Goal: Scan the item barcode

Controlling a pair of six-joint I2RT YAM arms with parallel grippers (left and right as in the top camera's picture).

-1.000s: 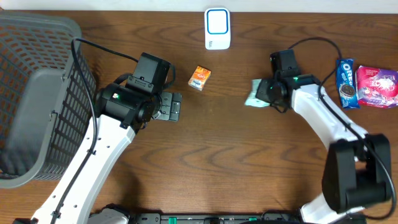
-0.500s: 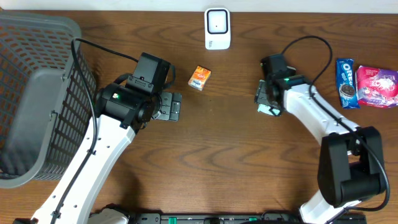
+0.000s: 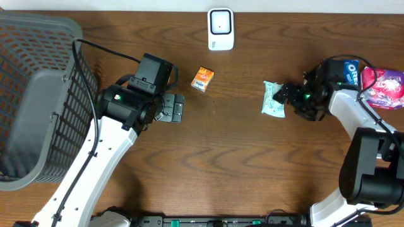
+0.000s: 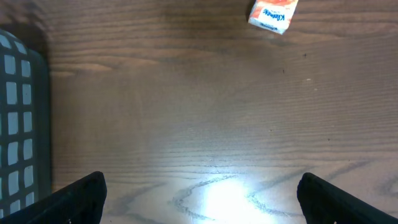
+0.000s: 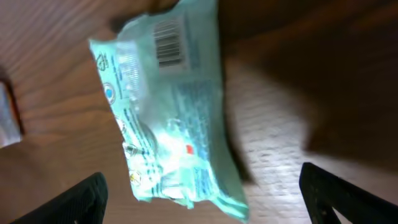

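A pale green, crinkled packet lies flat and unheld, its barcode facing up, well apart from the white scanner.

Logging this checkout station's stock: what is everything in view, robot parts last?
grey plastic mesh basket: one, grey, far left.
white barcode scanner: one, white, top centre.
small orange cardboard box: one, orange, lower left of the scanner.
mint-green plastic packet: one, mint green, right of centre, barcode up.
blue cookie packet: one, blue, far right.
pink snack bag: one, pink, right edge.
brown wooden table: one, brown, underneath.
left pincer: one, black, open, over bare table.
right pincer: one, black, open, beside the mint-green packet.
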